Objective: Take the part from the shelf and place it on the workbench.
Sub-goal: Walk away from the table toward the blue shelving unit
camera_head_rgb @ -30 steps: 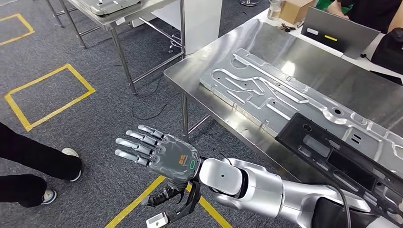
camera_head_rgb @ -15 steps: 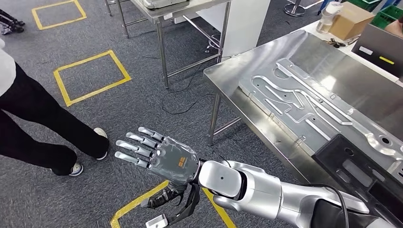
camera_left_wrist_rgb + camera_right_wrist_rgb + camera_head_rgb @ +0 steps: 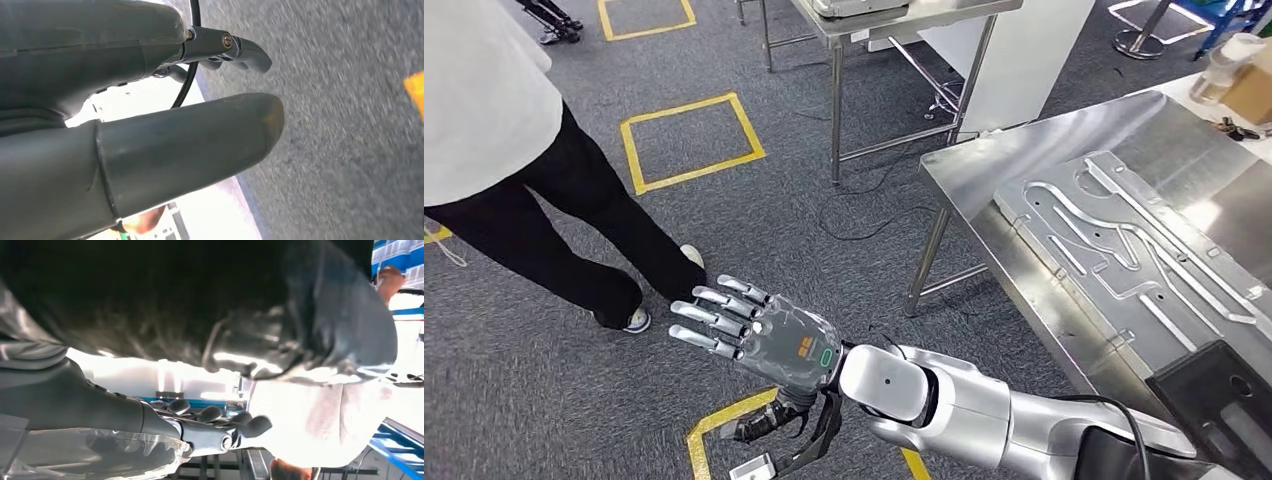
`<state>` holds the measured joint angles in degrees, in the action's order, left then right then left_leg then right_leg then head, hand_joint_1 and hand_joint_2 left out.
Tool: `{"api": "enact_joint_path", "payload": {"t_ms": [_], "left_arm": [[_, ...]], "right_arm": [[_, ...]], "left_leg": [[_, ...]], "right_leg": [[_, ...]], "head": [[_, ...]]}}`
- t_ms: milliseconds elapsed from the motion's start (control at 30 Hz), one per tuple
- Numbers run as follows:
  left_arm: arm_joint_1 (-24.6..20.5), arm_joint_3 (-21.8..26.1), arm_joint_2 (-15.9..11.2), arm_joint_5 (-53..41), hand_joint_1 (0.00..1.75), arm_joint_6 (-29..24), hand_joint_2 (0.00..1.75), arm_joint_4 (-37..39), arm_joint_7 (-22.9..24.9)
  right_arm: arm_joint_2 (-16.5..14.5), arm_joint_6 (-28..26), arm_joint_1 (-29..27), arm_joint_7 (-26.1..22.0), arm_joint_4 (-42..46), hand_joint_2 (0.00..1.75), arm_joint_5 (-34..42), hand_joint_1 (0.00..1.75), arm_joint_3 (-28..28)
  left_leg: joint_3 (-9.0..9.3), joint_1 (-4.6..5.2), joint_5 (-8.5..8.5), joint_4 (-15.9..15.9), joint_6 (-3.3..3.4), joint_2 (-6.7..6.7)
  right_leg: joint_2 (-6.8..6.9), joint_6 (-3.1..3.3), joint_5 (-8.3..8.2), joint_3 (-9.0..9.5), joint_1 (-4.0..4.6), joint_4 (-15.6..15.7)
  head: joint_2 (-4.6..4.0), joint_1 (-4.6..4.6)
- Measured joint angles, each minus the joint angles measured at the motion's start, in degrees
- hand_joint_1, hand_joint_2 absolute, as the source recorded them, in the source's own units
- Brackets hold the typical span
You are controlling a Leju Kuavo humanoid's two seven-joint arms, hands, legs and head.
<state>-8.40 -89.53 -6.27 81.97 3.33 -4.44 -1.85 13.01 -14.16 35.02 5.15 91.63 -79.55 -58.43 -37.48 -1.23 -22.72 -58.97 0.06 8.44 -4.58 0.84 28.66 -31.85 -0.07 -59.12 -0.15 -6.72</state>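
My right hand (image 3: 764, 335) reaches out to the left over the grey carpet, palm down, fingers spread, holding nothing. Its dark fingers (image 3: 215, 422) also appear in the right wrist view, spread and empty, in front of a person in a white top (image 3: 325, 415). My left hand (image 3: 150, 145) hangs above the carpet with nothing in it. A black framed part (image 3: 1224, 400) lies on the steel workbench (image 3: 984, 170) at the right, next to a large grooved aluminium plate (image 3: 1124, 260). At the top stands a steel table (image 3: 904, 12) bearing a grey metal piece (image 3: 854, 6).
A person in a white top and black trousers (image 3: 494, 110) stands close on the left, a shoe near my right hand. Yellow tape squares (image 3: 689, 140) mark the floor. A black cable (image 3: 864, 225) lies beside the workbench leg. A cardboard box (image 3: 1254, 90) sits at the far right.
The whole picture has shifted right, so the camera has turned left. The person shows more fully at the left. My right hand keeps the same spread pose.
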Motion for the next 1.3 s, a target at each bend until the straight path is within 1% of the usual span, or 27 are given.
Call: {"api": "enact_joint_path", "payload": {"t_ms": [33,67,100,167,233,267,300,367,433,467,533,567,633,667,733,767,800,833,900,967,1033,1067,1133,1167,1233,1267,1300], "left_arm": [[0.2,0.0,0.0,-0.1,0.00,0.0,0.00,0.0,0.0],[0.3,0.0,0.1,-0.1,0.00,0.1,0.00,0.0,-0.1],[0.3,0.0,0.1,-0.2,0.00,0.1,0.00,0.0,-0.1],[0.2,0.0,0.2,-0.2,0.00,0.1,0.00,0.0,-0.1],[0.2,0.0,0.3,-0.2,0.00,0.1,0.00,0.0,-0.2],[0.3,0.0,0.3,-0.2,0.00,0.0,0.00,0.0,-0.2],[0.4,0.0,0.3,-0.2,0.00,0.0,0.00,0.0,-0.2],[0.5,0.0,0.3,-0.2,0.00,0.0,0.00,0.0,-0.4],[0.5,0.0,0.4,-0.5,0.00,0.0,0.00,0.0,-0.8],[0.5,0.0,0.5,-0.6,0.00,0.0,0.00,0.0,-1.0],[0.8,0.0,0.5,-1.1,0.00,-0.1,0.00,0.0,-1.0],[0.9,0.0,0.6,-1.4,0.00,-0.2,0.00,0.0,-1.0],[0.9,0.0,0.7,-1.9,0.00,-0.3,0.00,0.0,-1.0],[0.9,0.0,0.8,-2.1,0.00,-0.4,0.00,0.0,-1.1],[0.9,0.0,0.9,-2.6,0.00,-0.5,0.00,0.0,-1.0],[0.9,0.0,1.0,-2.9,0.00,-0.5,0.00,0.0,-1.0],[1.0,0.0,1.0,-3.1,0.00,-0.5,0.00,0.0,-1.0],[1.1,0.0,1.0,-3.2,0.00,-0.5,0.00,0.0,-0.9],[1.1,0.0,1.1,-3.3,0.00,-0.5,0.00,0.0,-0.9],[1.1,0.0,1.2,-3.4,0.00,-0.6,0.00,0.0,-0.8],[1.3,0.0,1.2,-3.3,0.00,-0.8,0.00,0.0,-0.8],[1.5,0.0,1.3,-3.3,0.00,-0.9,0.00,0.0,-0.8],[1.7,0.0,1.4,-3.5,0.00,-1.0,0.00,0.0,-0.7],[1.6,0.0,1.5,-3.6,0.00,-1.0,0.00,0.0,-0.7],[1.4,0.0,1.5,-3.9,0.00,-1.2,0.00,0.0,-0.6],[1.4,0.0,1.5,-3.9,0.00,-1.3,0.00,0.0,-0.6],[1.5,0.0,1.5,-3.9,0.00,-1.4,0.00,0.0,-0.5]], "right_arm": [[-0.2,-0.2,-0.1,0.1,-0.2,1.31,0.0,0.00,0.0],[-0.3,-0.6,-0.3,0.2,-0.3,1.75,0.0,0.00,0.0],[-0.5,-1.0,-0.6,0.4,-0.4,1.75,0.0,0.00,0.0],[-0.7,-1.8,-1.5,0.6,-0.7,1.75,0.0,0.00,0.1],[-0.7,-2.2,-2.5,0.7,-1.2,1.75,-0.1,0.00,0.1],[-0.7,-2.3,-2.8,0.7,-1.4,1.75,-0.2,0.00,0.1],[-0.7,-2.4,-3.0,0.7,-1.5,1.75,-0.2,0.00,0.1],[-0.7,-2.6,-3.2,0.8,-1.8,0.87,-0.3,0.00,0.1],[-0.7,-2.8,-3.5,0.8,-2.1,0.00,-0.6,0.00,0.4],[-0.7,-3.0,-3.7,0.8,-2.3,0.00,-0.8,0.00,0.5],[-0.7,-3.4,-4.2,0.8,-2.6,0.00,-1.1,0.00,0.7],[-0.7,-3.7,-4.5,0.8,-2.7,0.00,-1.1,0.00,0.8],[-0.7,-4.2,-5.2,0.8,-2.9,0.00,-1.3,0.00,1.2],[-0.7,-4.3,-5.7,0.8,-3.0,0.00,-1.3,0.00,1.5],[-0.6,-4.5,-6.9,0.7,-3.5,0.00,-1.5,0.00,1.8],[-0.5,-4.6,-7.5,0.7,-3.7,0.00,-1.6,0.00,1.9],[-0.4,-4.6,-7.9,0.6,-3.9,0.44,-1.7,0.00,2.0],[-0.3,-4.7,-8.1,0.6,-4.0,0.87,-1.8,0.00,2.0],[-0.2,-4.8,-8.2,0.6,-4.2,0.87,-1.8,0.00,2.2],[-0.1,-4.9,-8.4,0.6,-4.3,0.00,-1.8,0.00,2.4],[-0.1,-5.0,-8.8,0.6,-4.4,0.00,-1.9,0.00,2.8],[-0.1,-5.1,-9.0,0.6,-4.5,0.00,-1.9,0.00,3.1],[-0.1,-5.4,-9.4,0.6,-4.6,0.00,-2.0,0.00,3.6],[0.0,-5.5,-9.8,0.6,-4.6,0.00,-2.0,0.00,3.9],[0.3,-5.6,-10.7,0.6,-4.9,0.00,-2.0,0.00,4.6],[0.4,-5.5,-11.1,0.7,-5.0,0.44,-1.8,0.00,4.9],[0.5,-5.4,-11.5,0.8,-5.2,0.87,-1.6,0.00,5.3]], "left_leg": [[-0.13,-0.07,0.12,0.0,-0.25,-0.04],[-0.44,0.04,-0.25,-0.5,-0.40,-1.15],[-1.15,0.18,-1.25,-2.0,-0.49,-2.87],[-4.04,0.28,-4.93,-8.4,-0.77,-6.58],[-6.75,0.04,-7.55,-14.6,-1.33,-7.66],[-6.80,-0.09,-7.44,-15.2,-1.57,-7.91],[-5.60,-0.21,-6.31,-13.5,-1.76,-8.24],[-1.04,-0.20,-3.39,-6.0,-1.82,-10.13],[1.70,0.07,-2.23,-1.0,-1.25,-11.72],[1.79,0.26,-2.48,-0.7,-0.85,-11.79],[1.75,0.22,-2.31,-0.5,-0.17,-10.53],[1.84,0.13,-2.21,-0.3,0.16,-9.94],[2.00,-0.09,-2.00,0.0,0.78,-8.82],[1.94,-0.06,-1.97,0.0,0.98,-8.22],[1.82,0.06,-1.92,0.0,1.19,-6.74],[1.81,0.10,-1.90,0.0,1.22,-5.89],[1.84,0.13,-1.89,0.0,1.22,-5.04],[1.92,0.13,-1.88,-0.1,1.19,-4.23],[1.90,0.12,-1.81,-0.2,0.93,-2.78],[1.58,0.05,-1.52,-0.1,0.22,-1.43],[1.30,-0.05,-1.10,0.2,-0.63,-0.15],[1.10,-0.01,-1.27,0.0,-0.86,-0.58],[-0.45,0.19,-3.37,-3.3,-1.10,-3.53],[-1.93,0.27,-5.21,-6.6,-1.12,-5.56],[-4.99,0.20,-8.31,-13.5,-1.35,-7.39],[-5.60,0.15,-8.69,-15.1,-1.45,-7.72],[-5.06,0.12,-8.04,-14.7,-1.50,-7.98]], "right_leg": [[0.77,0.18,-0.28,0.23,-0.09,0.4],[1.54,0.40,-0.59,0.53,-0.19,0.9],[2.41,0.63,-0.88,0.81,-0.29,1.4],[4.36,0.98,-1.03,1.07,-0.21,1.9],[6.40,1.09,-0.89,1.00,-0.06,1.8],[7.32,1.05,-0.79,0.98,-0.05,1.7],[8.11,0.92,-0.63,0.98,-0.10,1.6],[9.57,0.41,-0.06,1.02,-0.12,1.1],[10.75,-0.29,0.59,1.03,0.12,0.4],[11.25,-0.62,0.78,1.08,0.29,0.3],[11.94,-1.21,1.09,1.40,0.25,0.4],[11.20,-1.52,1.64,1.40,0.09,-0.1],[8.04,-1.93,4.19,-0.08,-0.29,-3.8],[6.33,-1.99,6.03,-1.72,-0.39,-7.3],[4.96,-2.00,8.50,-5.31,-0.42,-14.1],[4.73,-1.94,8.25,-6.18,-0.43,-15.4],[4.54,-1.82,6.84,-5.99,-0.44,-14.4],[4.06,-1.67,4.61,-4.78,-0.49,-11.3],[1.51,-1.42,1.08,-1.64,-0.68,-3.9],[-0.04,-1.24,0.17,-0.28,-0.64,-0.6],[1.06,-0.78,-0.06,-0.16,-0.52,-0.2],[1.79,-0.38,-0.28,0.03,-0.57,0.1],[3.42,0.50,-0.71,0.36,-0.68,0.8],[4.32,0.78,-0.78,0.44,-0.51,0.9],[6.16,1.02,-0.72,0.38,-0.17,0.9],[7.07,1.08,-0.66,0.37,-0.07,0.9],[7.93,1.07,-0.58,0.37,-0.03,0.9]], "head": [[0.00,-0.01],[0.00,0.02],[0.00,0.05],[0.00,0.10],[0.00,0.11],[0.00,0.11],[0.00,0.12],[0.00,0.13],[0.00,0.08],[0.00,0.06],[0.00,0.04],[0.00,0.04],[0.00,0.03],[0.00,0.02],[0.00,0.03],[0.00,0.03],[0.00,0.03],[0.00,0.03],[0.00,0.04],[0.00,0.04],[0.00,0.04],[0.00,0.04],[0.00,0.07],[0.00,0.07],[0.00,0.07],[0.00,0.07],[0.00,0.07]]}}
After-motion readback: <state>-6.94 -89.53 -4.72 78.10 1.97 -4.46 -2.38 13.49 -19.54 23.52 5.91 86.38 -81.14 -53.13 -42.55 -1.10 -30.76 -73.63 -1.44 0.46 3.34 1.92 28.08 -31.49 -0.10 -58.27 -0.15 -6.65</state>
